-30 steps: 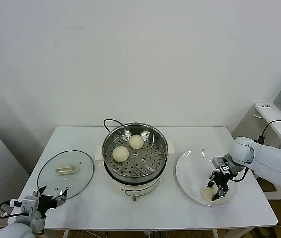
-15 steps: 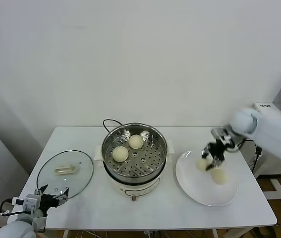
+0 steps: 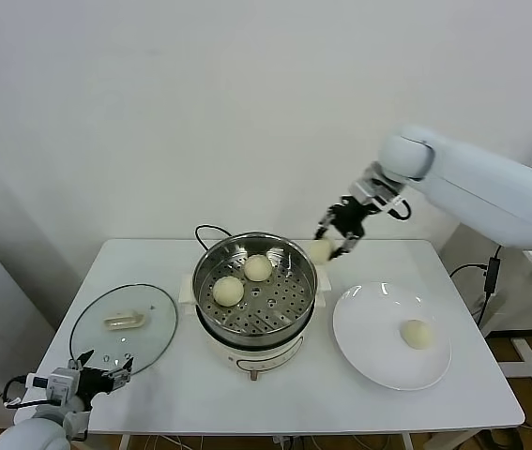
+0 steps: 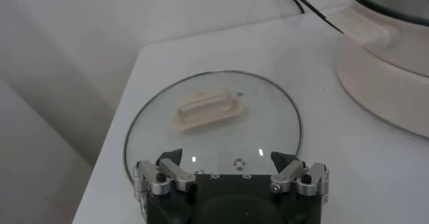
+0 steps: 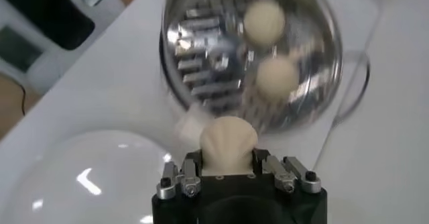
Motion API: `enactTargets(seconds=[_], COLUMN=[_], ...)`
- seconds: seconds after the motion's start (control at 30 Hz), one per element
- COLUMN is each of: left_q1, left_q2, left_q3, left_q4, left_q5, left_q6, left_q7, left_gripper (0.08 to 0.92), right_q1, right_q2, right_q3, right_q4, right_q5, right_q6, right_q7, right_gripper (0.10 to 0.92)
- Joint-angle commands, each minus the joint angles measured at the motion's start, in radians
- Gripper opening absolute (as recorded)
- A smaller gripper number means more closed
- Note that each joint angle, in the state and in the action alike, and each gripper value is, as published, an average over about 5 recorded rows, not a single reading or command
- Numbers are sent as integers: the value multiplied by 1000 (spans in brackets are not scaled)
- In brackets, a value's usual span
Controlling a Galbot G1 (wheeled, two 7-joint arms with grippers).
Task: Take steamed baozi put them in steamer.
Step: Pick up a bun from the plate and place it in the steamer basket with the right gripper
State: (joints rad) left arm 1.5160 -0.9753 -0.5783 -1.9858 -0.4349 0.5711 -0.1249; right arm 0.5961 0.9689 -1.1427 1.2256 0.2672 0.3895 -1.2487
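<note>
My right gripper is shut on a cream-white baozi and holds it in the air just right of the steamer's rim. In the right wrist view the baozi sits between the jaws, with the steamer beyond it. Two baozi lie in the shiny perforated steamer basket. One more baozi lies on the white plate. My left gripper is open and empty, parked low at the table's front left, by the glass lid.
The round glass lid lies flat on the table's left part. A black cord runs behind the steamer's white base. A wall stands close behind the table. A side desk with a laptop is at the far right.
My right gripper lifted one baozi off the plate and carried it up and left to the steamer's right rim. The other baozi stayed on the plate. The left arm has not moved.
</note>
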Motion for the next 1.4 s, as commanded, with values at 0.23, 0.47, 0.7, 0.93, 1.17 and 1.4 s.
enactTargets(seconds=[0.23, 0.47, 0.7, 0.93, 1.17, 1.4], left_q1=[3, 2, 2, 2, -1, 2], left_q2=[-3, -6, -6, -3, -3, -1], left_q3=[0, 0, -1, -4, -2, -2], left_q4=[4, 6, 7, 11, 12, 13], left_q5=[0, 0, 0, 0, 1, 1], left_q6=[-5, -7, -7, -8, -6, -7], left_q7=[0, 0, 1, 1, 1, 1], left_gripper=[823, 823, 823, 823, 823, 823], right_q1=[-54, -102, -173, -232, -261, -225], right_q2=[267, 288, 294, 288, 292, 288], right_q3=[22, 13, 29, 46, 65, 78], right_q4=[70, 99, 79, 75, 68, 64], right_q5=[-218, -301, -409, -457, -502, -469], right_q6=[384, 421, 466, 483, 478, 412], right_q7=[-6, -19, -37, -35, -11, 13], right_gripper=[467, 467, 468, 467, 492, 633])
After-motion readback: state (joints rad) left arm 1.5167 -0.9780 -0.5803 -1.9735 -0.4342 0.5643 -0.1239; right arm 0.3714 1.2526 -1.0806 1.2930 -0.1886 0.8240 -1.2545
